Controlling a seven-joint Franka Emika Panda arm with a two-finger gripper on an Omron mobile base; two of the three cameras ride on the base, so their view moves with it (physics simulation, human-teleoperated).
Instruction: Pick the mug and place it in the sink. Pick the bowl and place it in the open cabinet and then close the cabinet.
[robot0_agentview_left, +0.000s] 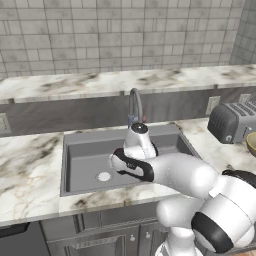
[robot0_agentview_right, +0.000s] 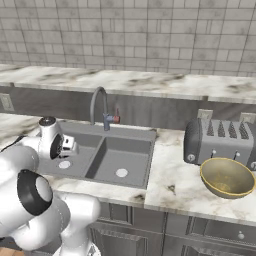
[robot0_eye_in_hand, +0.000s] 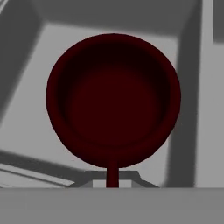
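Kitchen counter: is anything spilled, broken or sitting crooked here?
Nothing stands out. The bowl sits upright beside the toaster, with no spills on the counter. The claw holds the mug by its handle over the sink, mouth facing the hand camera.

A kitchen: marble counter (robot0_agentview_right: 172, 185) around a double sink (robot0_agentview_right: 107, 155), toaster (robot0_agentview_right: 220, 142) right of it, tiled wall (robot0_agentview_right: 150, 35) behind.

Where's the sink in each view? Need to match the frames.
Left base view: sink centre-left, partly behind the arm.
Right base view: sink centre-left, left of the toaster.
Hand view: grey sink behind the mug.
Shared landmark: curved tap, both base views.
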